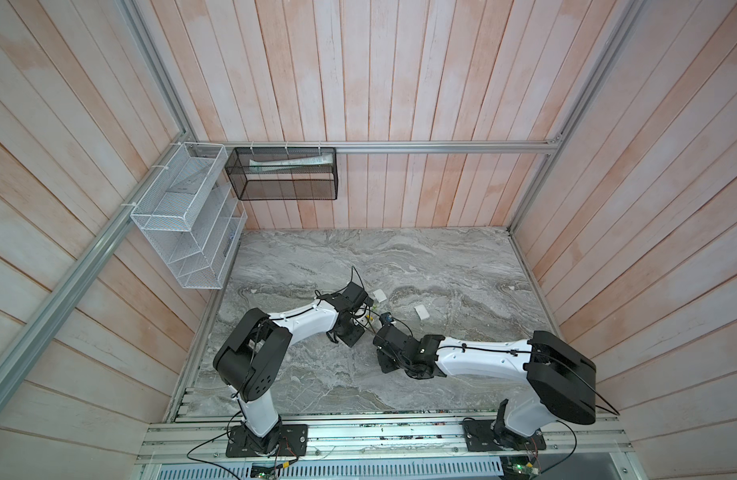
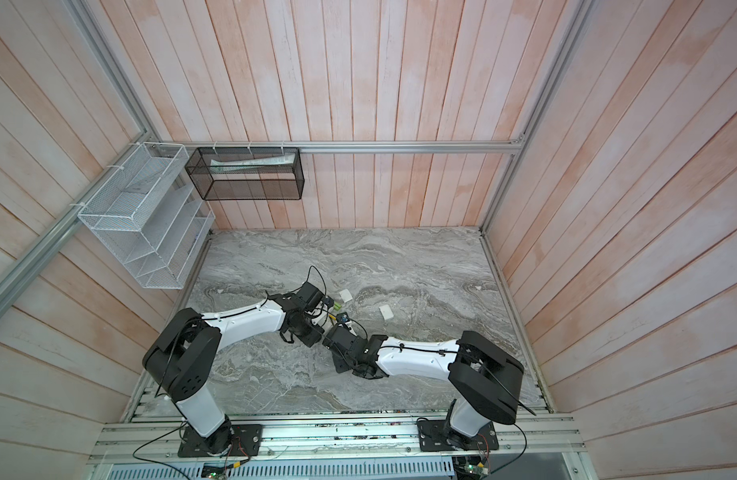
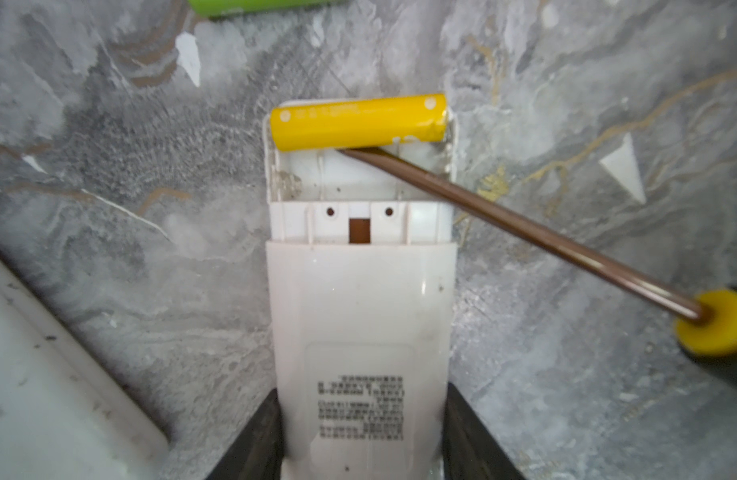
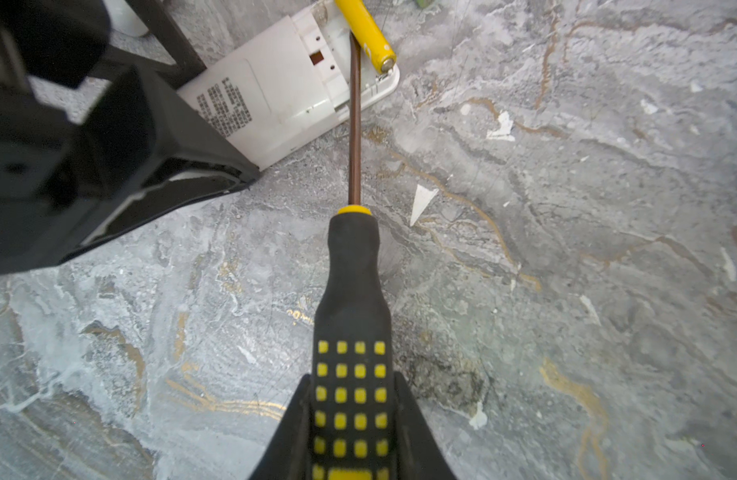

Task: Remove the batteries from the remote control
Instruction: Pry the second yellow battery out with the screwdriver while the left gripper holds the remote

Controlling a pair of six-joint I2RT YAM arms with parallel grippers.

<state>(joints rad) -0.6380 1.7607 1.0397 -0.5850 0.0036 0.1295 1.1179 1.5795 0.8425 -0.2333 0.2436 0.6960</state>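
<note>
Left wrist view: left fingers clamp the remote control by its long sides, back face up, battery cover off. Right fingers are closed on the screwdriver handle. Its shaft runs into the open bay, tip under the yellow battery. That battery is out of its slot, lying crosswise on the remote's end rim. Rest of the bay looks empty. One green battery lies on the desk just past the remote's open end.

Step, as I read it: levering the last cell out of this remote. Next needs a short lift-and-push over the end rim with the remote pinned. Expect the cell to roll once free.

Battery wrap looks creased and nicked near one end, with faint print along the side.
</note>
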